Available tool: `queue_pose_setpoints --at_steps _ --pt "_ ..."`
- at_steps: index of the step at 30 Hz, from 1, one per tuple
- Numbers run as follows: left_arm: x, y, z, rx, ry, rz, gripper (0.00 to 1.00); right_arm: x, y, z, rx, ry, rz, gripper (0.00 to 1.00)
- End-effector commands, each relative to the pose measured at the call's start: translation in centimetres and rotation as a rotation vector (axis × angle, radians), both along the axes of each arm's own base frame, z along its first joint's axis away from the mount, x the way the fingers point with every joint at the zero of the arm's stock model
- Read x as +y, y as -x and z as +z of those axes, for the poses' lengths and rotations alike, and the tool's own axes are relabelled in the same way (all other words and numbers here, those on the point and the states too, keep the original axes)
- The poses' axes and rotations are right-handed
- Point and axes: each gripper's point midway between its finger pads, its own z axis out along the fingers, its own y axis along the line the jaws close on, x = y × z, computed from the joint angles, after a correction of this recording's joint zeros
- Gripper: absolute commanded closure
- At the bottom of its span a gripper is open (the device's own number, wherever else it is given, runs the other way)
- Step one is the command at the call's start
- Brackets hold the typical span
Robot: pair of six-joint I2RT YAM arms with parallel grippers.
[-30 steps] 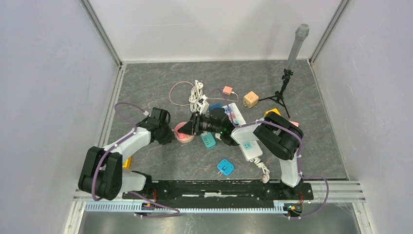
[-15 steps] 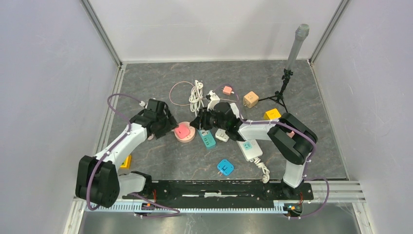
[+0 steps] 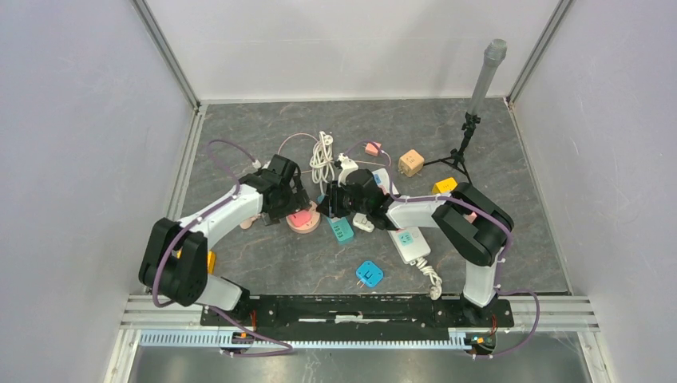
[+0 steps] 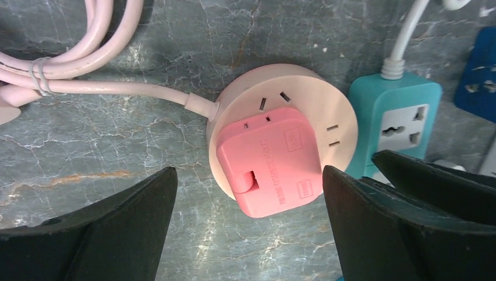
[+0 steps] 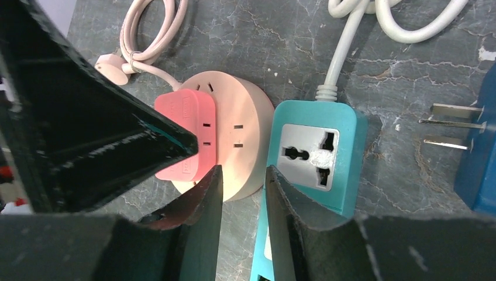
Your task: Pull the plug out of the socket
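A pink square plug [image 4: 270, 161] sits in a round pale pink socket [image 4: 316, 99] lying flat on the grey floor. My left gripper [image 4: 248, 175] hovers right over it, open wide, with one finger on each side of the plug and clear of it. The top view shows the plug [image 3: 299, 216] half hidden under the left gripper [image 3: 291, 203]. My right gripper [image 5: 243, 170] comes in from the right with only a narrow gap between its fingers. Its tips are at the socket's [image 5: 240, 111] rim, beside the plug [image 5: 187, 132]. Contact with the rim cannot be made out.
A teal power strip [image 5: 316, 146] lies tight against the socket's right side. A blue adapter [image 3: 369, 274], a white power strip [image 3: 409, 239], coiled pink [image 3: 291, 144] and white [image 3: 322, 155] cables, an orange cube [image 3: 411, 162] and a tripod [image 3: 463, 152] lie around.
My left gripper has opened wide and swung right and forward until it is over the plug. The right gripper has moved right and down from over the plug to the socket's right edge.
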Motion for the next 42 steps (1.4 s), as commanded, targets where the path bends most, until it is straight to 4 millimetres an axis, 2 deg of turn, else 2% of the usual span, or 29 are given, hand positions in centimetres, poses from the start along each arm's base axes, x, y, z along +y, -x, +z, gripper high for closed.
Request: queue_pose_setpoints --at_steps 1,5,8,11,16,18,21,24,35,39,42 --pt "0.0 -0.8 -0.2 0.005 -0.075 0.034 0.00 0.4 -0.7 1.2 -0.046 -0.010 -0.007 0.63" --pt "-0.6 -0.5 -1.2 0.038 -0.102 0.016 0.04 0.3 -0.7 1.2 -0.053 -0.002 -0.006 0.63" --pt "-0.6 -0.1 -1.4 0.041 -0.098 0.016 0.22 0.4 -0.7 1.1 -0.052 0.002 0.003 0.63" --pt "-0.3 0.5 -1.4 0.030 -0.096 -0.001 0.34 0.8 -0.5 1.2 -0.050 -0.005 0.020 0.63" --pt "-0.9 1.2 -1.1 -0.011 -0.044 -0.074 0.45 2.7 0.4 2.0 -0.063 -0.039 0.106 0.62" --pt "-1.1 1.3 -0.9 -0.027 -0.025 -0.098 0.47 3.5 0.9 1.6 -0.055 -0.030 0.142 0.61" --pt "-1.4 1.3 -0.3 -0.055 -0.002 -0.125 0.49 4.0 1.3 0.3 -0.022 -0.006 0.161 0.61" --pt "-1.5 1.5 0.0 -0.073 0.009 -0.136 0.51 3.6 1.3 -0.9 0.003 0.014 0.143 0.62" --pt "-1.4 2.0 1.2 -0.166 0.081 -0.117 0.52 0.6 3.5 -5.3 0.065 0.100 0.128 0.69" --pt "-0.9 2.1 1.8 -0.215 0.117 -0.075 0.51 0.3 4.2 -6.3 0.092 0.106 0.145 0.69" --pt "-0.2 2.6 1.8 -0.241 0.136 -0.022 0.46 0.5 4.2 -6.2 0.092 0.096 0.147 0.68"
